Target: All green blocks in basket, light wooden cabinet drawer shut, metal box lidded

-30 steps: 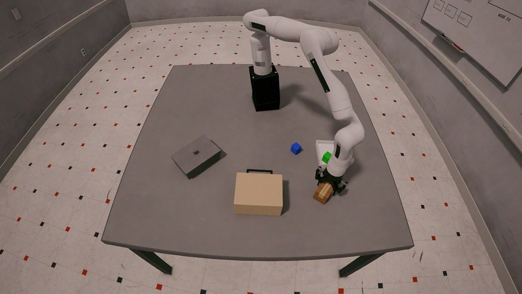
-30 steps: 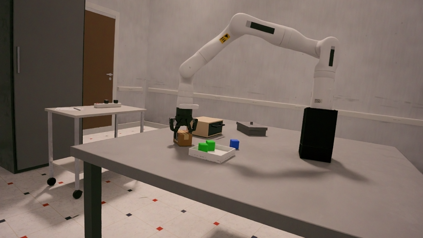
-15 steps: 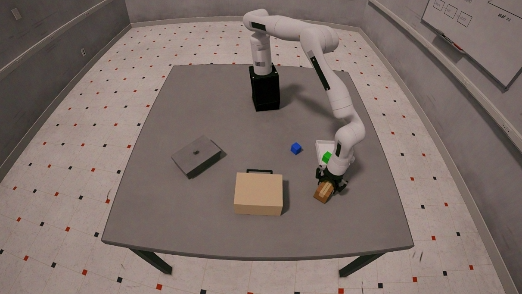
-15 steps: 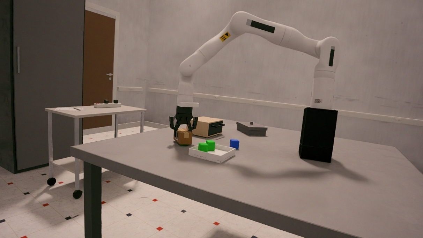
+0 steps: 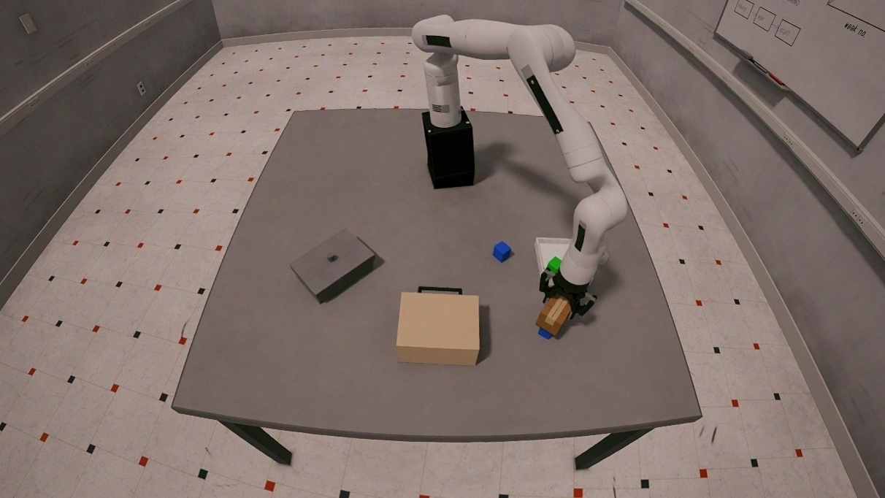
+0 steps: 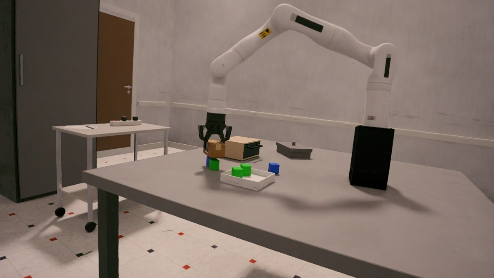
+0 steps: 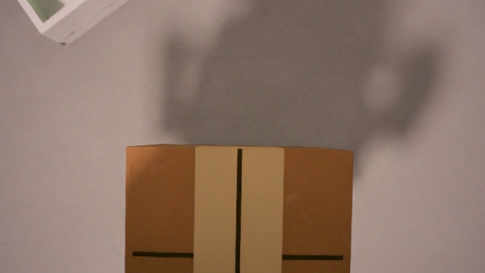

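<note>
The fingers point(image 5: 566, 304) point(image 6: 215, 141) hold the cardboard box point(image 5: 553, 315) point(image 6: 216, 149) point(image 7: 238, 209) — uncovering step, I judge; next, set it beside the green block point(image 6: 214, 164) — not upon it.

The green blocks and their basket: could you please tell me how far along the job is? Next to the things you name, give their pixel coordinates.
Done: two green blocks point(image 6: 241, 170) sit in the white basket point(image 6: 265, 184); the lid is on the metal box point(image 5: 332, 258) point(image 6: 293, 152).
In hand: the end effector point(image 5: 566, 304) point(image 6: 215, 142) holds the cardboard box point(image 5: 553, 315) point(image 6: 216, 149) point(image 7: 238, 209) raised.
Left: the green block point(image 6: 214, 164) beneath it; the metal box and cabinet point(image 5: 438, 322) point(image 6: 238, 148) may hide more.
</note>
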You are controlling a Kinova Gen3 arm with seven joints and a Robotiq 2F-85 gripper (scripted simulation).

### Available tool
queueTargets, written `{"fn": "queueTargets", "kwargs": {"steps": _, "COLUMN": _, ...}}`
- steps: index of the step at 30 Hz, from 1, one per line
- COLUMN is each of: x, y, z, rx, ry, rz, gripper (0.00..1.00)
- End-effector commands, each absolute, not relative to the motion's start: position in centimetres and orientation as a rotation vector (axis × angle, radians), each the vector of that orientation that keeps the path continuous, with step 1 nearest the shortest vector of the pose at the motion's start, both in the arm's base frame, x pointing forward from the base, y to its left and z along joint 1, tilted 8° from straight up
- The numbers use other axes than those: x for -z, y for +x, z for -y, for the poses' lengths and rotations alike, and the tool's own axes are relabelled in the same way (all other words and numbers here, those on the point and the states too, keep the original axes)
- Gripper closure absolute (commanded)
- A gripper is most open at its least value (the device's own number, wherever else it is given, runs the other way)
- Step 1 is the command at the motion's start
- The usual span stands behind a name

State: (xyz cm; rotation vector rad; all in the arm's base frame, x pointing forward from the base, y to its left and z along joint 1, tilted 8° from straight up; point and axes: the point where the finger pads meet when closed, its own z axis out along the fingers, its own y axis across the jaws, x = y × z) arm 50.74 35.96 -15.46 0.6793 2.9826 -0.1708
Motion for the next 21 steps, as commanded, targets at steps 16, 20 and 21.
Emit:
{"fn": "queueTargets", "kwargs": {"steps": 16, "x": 8.1, "y": 50.4, "z": -36.9, "rx": 0.168, "ry": 0.679, "rz": -2.982, "gripper": 0.33}}
{"fn": "queueTargets", "kwargs": {"steps": 20, "x": 6.8, "y": 50.3, "z": -37.1, "rx": 0.168, "ry": 0.679, "rz": -2.982, "gripper": 0.33}}
{"fn": "queueTargets", "kwargs": {"steps": 21, "x": 6.6, "y": 50.3, "z": -37.1, "rx": 0.168, "ry": 0.679, "rz": -2.982, "gripper": 0.33}}
